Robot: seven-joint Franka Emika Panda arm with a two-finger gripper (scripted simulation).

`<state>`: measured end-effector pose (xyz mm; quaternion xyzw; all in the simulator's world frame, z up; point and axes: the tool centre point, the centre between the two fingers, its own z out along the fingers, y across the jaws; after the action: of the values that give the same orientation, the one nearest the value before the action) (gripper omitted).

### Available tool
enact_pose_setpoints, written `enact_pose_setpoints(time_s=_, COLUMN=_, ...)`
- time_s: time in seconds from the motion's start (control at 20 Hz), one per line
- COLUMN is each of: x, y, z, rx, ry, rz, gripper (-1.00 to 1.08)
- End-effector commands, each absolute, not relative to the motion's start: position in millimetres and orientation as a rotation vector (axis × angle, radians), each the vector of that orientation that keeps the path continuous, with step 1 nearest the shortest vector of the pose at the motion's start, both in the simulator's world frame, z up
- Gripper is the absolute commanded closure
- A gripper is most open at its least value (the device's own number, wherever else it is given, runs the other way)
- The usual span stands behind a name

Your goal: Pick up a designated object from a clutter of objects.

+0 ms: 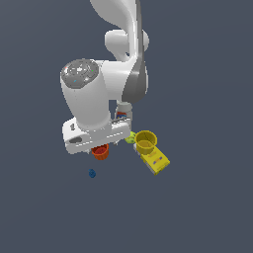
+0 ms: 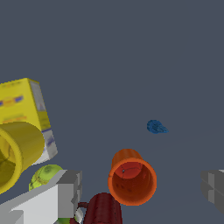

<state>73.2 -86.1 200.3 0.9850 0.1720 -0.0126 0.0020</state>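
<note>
Gripper (image 2: 142, 192) jaws stand wide apart, holding nothing, above the orange cup (image 2: 131, 177); the tiny blue item (image 2: 155, 127) lies apart from the clutter.

The orange cup's (image 1: 101, 152) top and most of the green ball (image 1: 129, 138) are in view; the blue item (image 1: 92, 173) is too small to identify

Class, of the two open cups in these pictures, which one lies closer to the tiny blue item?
The orange cup; the tiny blue item sits beside it, while the yellow cup is farther off.
</note>
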Motion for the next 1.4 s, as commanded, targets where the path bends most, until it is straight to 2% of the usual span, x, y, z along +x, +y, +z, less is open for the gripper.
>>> enact_pose_setpoints(time_s=0.0, x=83, y=-100, z=180, rx=3.080, ry=0.607, rz=-0.031, gripper=-0.92)
enact_pose_setpoints(time_s=0.6, x=104, y=-147, z=107, rx=3.030, ry=0.830, rz=-0.005, gripper=-0.92)
enact_pose_setpoints(time_s=1.35, x=106, y=-156, z=80, rx=3.020, ry=0.868, rz=-0.002, gripper=-0.92)
